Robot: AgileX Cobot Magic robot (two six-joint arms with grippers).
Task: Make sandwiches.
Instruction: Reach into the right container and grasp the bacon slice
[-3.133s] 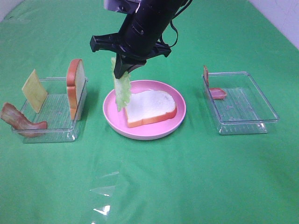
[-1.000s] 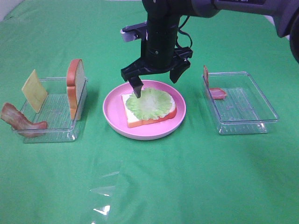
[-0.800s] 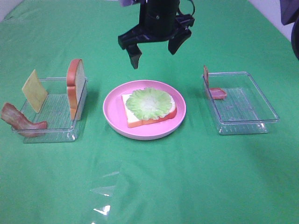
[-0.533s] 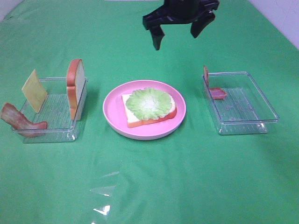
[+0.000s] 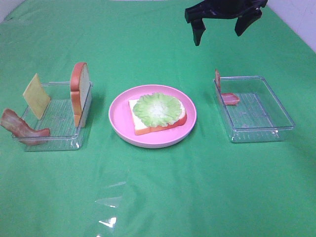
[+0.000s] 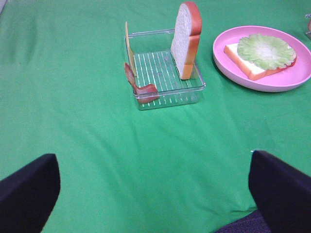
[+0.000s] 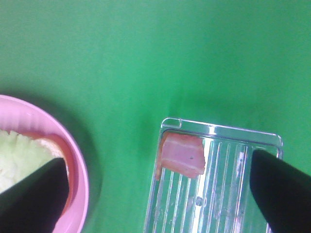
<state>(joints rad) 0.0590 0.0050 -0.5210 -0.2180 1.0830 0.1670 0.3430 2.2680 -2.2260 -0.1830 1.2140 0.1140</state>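
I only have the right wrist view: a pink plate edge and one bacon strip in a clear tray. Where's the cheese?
Observer: A pale yellow cheese square stands on edge in the other clear plastic tray, left of the round pink plate.
Operator: Second bread slice?
Observer: A white bread slice with orange-brown crust stands on edge in that same tray.
Operator: More bacon?
Observer: A reddish-brown bacon strip lies across that tray's outer corner.

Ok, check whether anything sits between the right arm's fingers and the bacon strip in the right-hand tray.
Nothing visible does. The right fingers hang open over the cloth just beyond the tray. The bacon strip lies uncovered in the tray's far left corner in the high view, with only the low clear wall beside it.
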